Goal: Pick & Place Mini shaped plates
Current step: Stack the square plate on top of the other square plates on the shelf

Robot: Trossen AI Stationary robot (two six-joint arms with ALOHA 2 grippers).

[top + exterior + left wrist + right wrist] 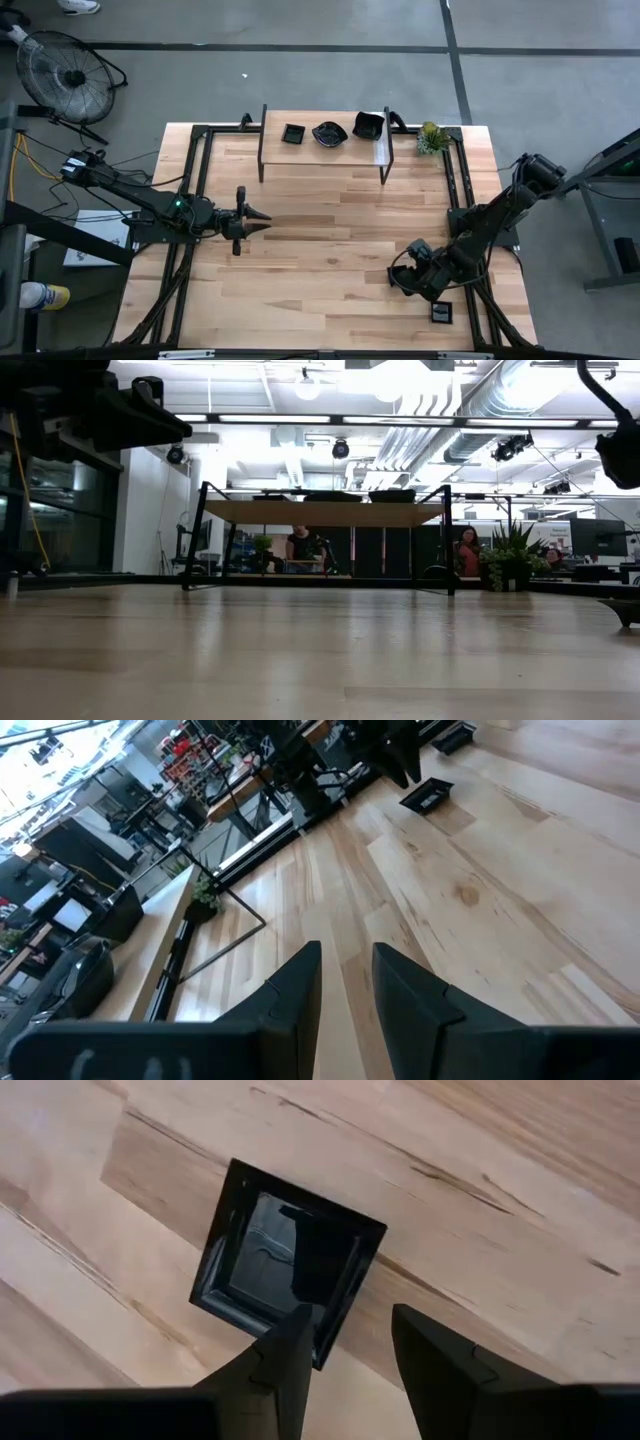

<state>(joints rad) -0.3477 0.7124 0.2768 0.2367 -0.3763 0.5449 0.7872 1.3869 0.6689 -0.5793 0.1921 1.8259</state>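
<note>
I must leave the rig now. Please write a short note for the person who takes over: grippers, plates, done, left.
Left gripper: open, empty, over mid-table.
Right gripper: open, empty, just above the square plate lying on the table; a second one lies nearer the right front corner.
Three more plates sit on the raised shelf: square, wavy, deep.
Left to do: the two table plates are not yet gripped.

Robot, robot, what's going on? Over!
Right tool open, just above square black plate on table. Left tool open, waiting mid-table. Three plates on shelf. Nothing blocking.

No text, label or number can be read anywhere.
</note>
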